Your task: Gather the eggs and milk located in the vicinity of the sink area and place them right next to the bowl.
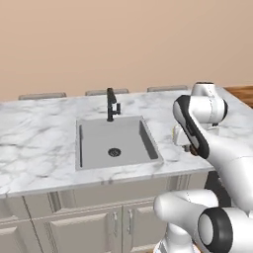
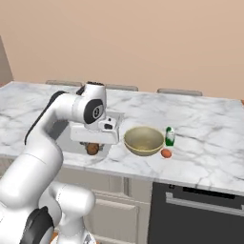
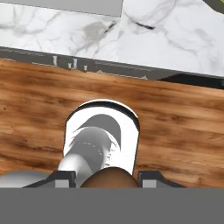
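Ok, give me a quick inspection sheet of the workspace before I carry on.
Surface: marble counter, sink with black faucet.
Job's things: milk and orange-red egg close beside the bowl; brown egg in the grip, left of the bowl.
Clutter: nothing seen.
Grippers: gripper, jaws closed on the brown egg.
Cables: nothing seen.
Surroundings: beige wall, wood floor, cabinets.

Bare marble left of bowl [image 2: 144,141], milk [image 2: 169,136] and orange egg [image 2: 166,153] crowding its right side
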You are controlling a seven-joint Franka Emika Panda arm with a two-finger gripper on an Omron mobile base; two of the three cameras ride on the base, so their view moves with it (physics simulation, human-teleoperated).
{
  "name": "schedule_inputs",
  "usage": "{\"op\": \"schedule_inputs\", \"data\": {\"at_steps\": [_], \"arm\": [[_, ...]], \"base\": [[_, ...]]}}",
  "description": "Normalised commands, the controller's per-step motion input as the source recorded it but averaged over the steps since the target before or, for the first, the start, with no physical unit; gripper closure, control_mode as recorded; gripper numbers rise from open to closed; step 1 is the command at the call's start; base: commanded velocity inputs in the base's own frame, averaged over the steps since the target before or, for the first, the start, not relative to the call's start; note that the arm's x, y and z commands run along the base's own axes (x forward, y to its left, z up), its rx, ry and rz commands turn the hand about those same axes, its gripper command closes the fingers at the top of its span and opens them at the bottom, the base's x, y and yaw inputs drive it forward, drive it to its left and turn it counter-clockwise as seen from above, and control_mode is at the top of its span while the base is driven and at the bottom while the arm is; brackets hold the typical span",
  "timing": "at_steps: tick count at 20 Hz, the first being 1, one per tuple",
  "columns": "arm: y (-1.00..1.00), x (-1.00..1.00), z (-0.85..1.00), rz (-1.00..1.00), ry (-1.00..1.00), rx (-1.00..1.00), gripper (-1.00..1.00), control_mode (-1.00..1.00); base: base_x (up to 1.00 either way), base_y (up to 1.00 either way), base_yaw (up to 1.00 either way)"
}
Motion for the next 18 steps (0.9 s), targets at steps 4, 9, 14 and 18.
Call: {"op": "schedule_inputs", "data": {"at_steps": [4,9,14,18], "arm": [[0.00,0.00,0.00,0.00,0.00,0.00,1.00,1.00],[0.00,0.00,0.00,0.00,0.00,0.00,1.00,1.00],[0.00,0.00,0.00,0.00,0.00,0.00,1.00,1.00],[0.00,0.00,0.00,0.00,0.00,0.00,1.00,1.00]], "base": [[0.54,-0.81,0.15],[0.49,-0.80,0.22],[0.07,-0.50,0.13],[0.00,-0.26,0.06]]}}
